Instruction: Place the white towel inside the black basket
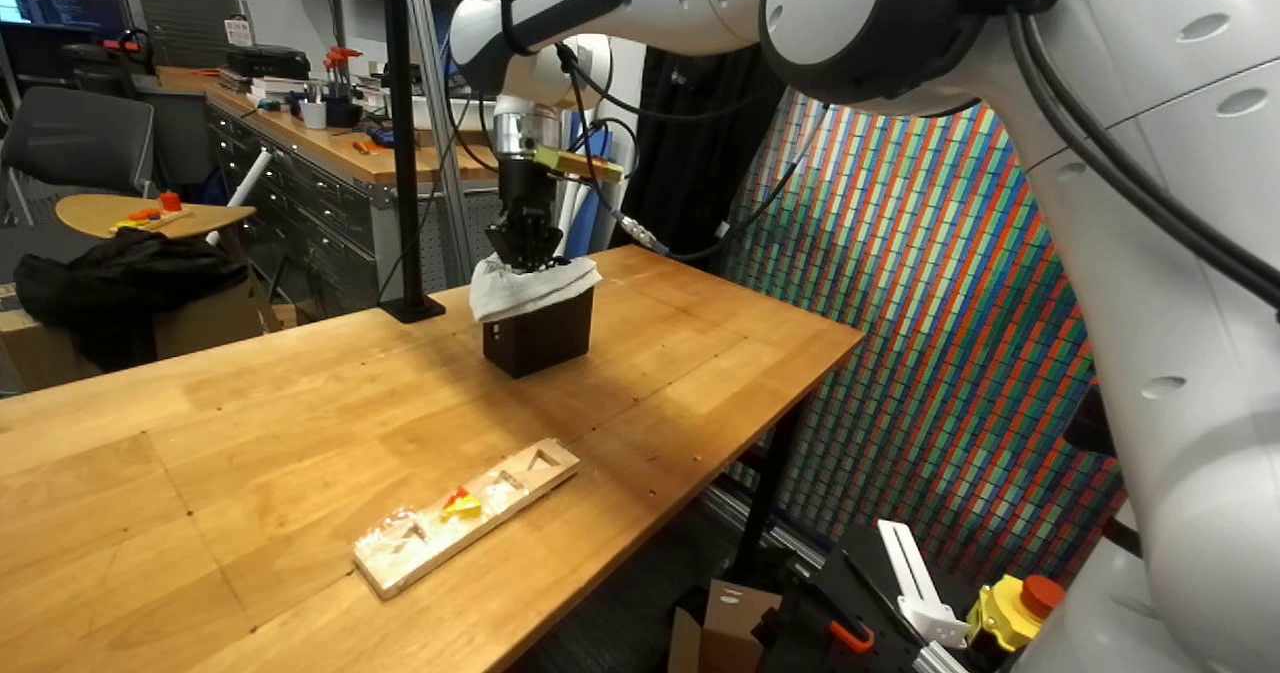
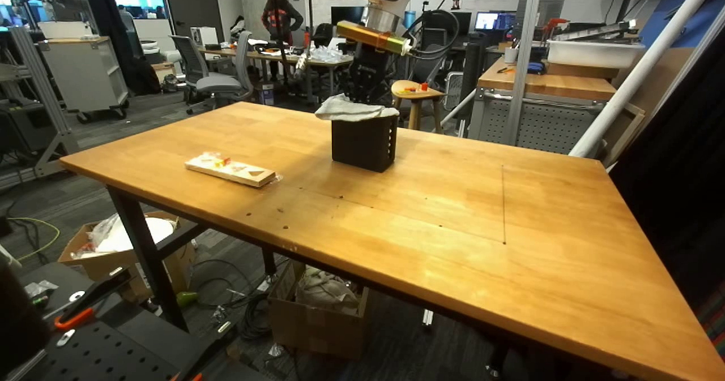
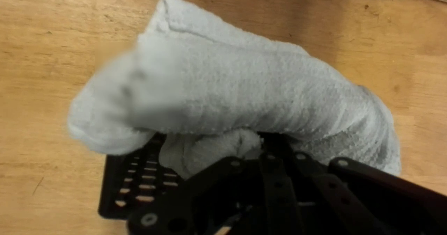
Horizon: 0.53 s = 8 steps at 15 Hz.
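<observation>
Almost in: towel [image 3: 241, 81] straddles basket [image 2: 362, 143]

What counts now is the stretch directly under the gripper [image 1: 528, 259]: the towel is heaped over the basket's mouth, with cloth on several sides of the fingers [image 3: 273, 172]. Its long axis runs crosswise, side to side in the wrist view, and its biggest fold lies beyond the fingertips, toward the top of that view. It reaches past the rim, clearly at one end. Only one arm is at work, so none is nearer. The jaws stand pressed together, narrow; whether they nip any cloth I cannot tell, since the tips are lost among folds.

Next, I judge, comes a push straight down; pressing only there could leave the ends outside, wanting a tuck.

Looking down, the wrist view gives what the exterior views hide: a smaller roll of cloth beside the fingers, and a strip of mesh wall left uncovered. Both exterior views give height instead: the towel rides on the rim, the basket upright on the table [image 2: 561, 222]. In an exterior view a flap [image 1: 492, 303] droops over one corner. How much cloth is inside, no view shows.
</observation>
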Each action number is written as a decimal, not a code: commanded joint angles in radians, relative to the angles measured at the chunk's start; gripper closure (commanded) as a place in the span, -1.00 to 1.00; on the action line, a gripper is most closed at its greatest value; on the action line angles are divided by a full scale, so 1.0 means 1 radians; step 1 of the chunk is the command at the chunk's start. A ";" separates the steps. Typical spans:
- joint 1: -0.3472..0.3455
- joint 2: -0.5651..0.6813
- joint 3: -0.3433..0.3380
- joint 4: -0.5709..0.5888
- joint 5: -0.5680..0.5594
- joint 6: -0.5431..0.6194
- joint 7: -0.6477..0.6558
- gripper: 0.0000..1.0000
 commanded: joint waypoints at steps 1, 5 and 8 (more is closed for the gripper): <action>-0.008 -0.038 0.004 -0.088 0.008 0.049 -0.021 0.97; -0.018 -0.030 0.010 -0.125 0.025 0.064 -0.034 0.97; -0.019 -0.049 0.009 -0.149 0.025 0.075 -0.028 0.97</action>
